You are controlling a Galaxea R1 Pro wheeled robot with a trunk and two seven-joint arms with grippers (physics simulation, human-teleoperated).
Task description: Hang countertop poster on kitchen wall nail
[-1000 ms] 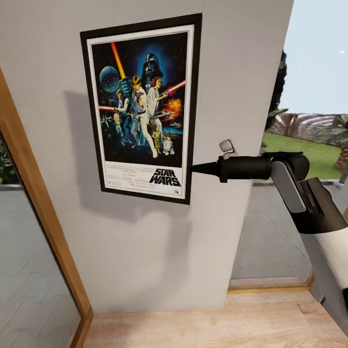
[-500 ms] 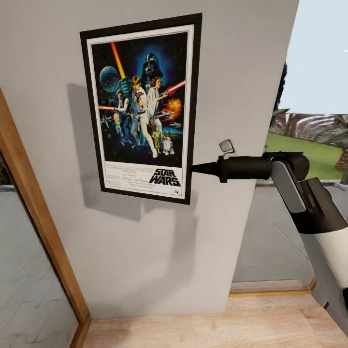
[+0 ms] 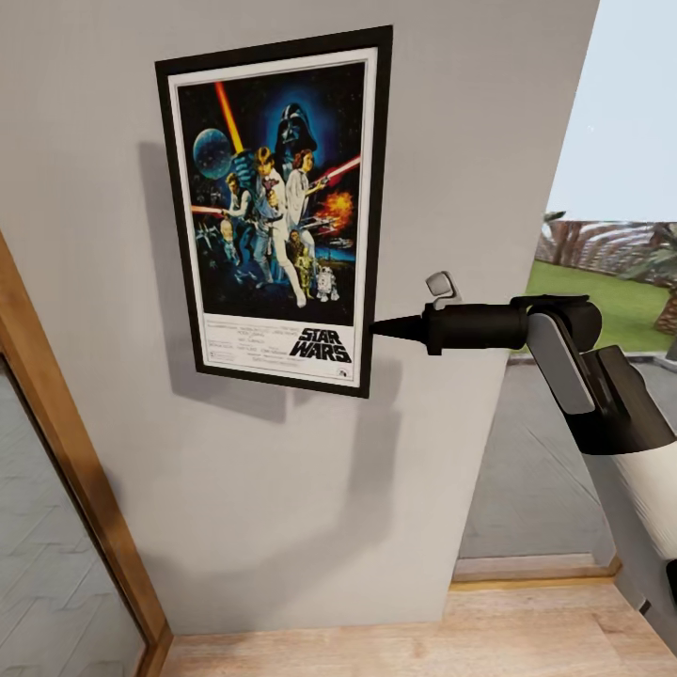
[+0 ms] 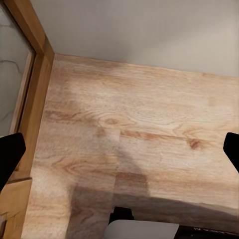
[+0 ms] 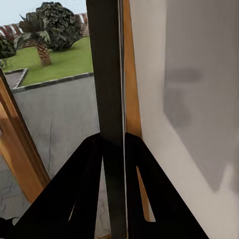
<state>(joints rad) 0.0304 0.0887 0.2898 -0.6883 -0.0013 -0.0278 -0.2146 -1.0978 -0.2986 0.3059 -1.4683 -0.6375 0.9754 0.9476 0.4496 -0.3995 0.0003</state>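
Poster [image 3: 278,212], one only, stood upright against the light-grey wall [image 3: 282,489], its black frame and "STAR WARS" title plain in my head view, its shadow falling on the wall to the left and below. I counted one poster, two grippers, one wooden floor [image 4: 139,129] and one wooden door frame [image 3: 70,451] at the left. My right gripper [image 3: 381,328] reached in from the right with its dark fingers pinched on the poster's right edge, near the lower corner; in the right wrist view the two black fingers [image 5: 74,194] met on the thin dark frame edge [image 5: 107,74], with the wall on one side and a garden with grass and trees [image 5: 55,55] on the other. My left gripper [image 4: 119,149] hung low over the floor near the foot of the wall, its two dark fingertips spread wide apart at the picture's edges and nothing between them. I could not make out a nail behind the poster.
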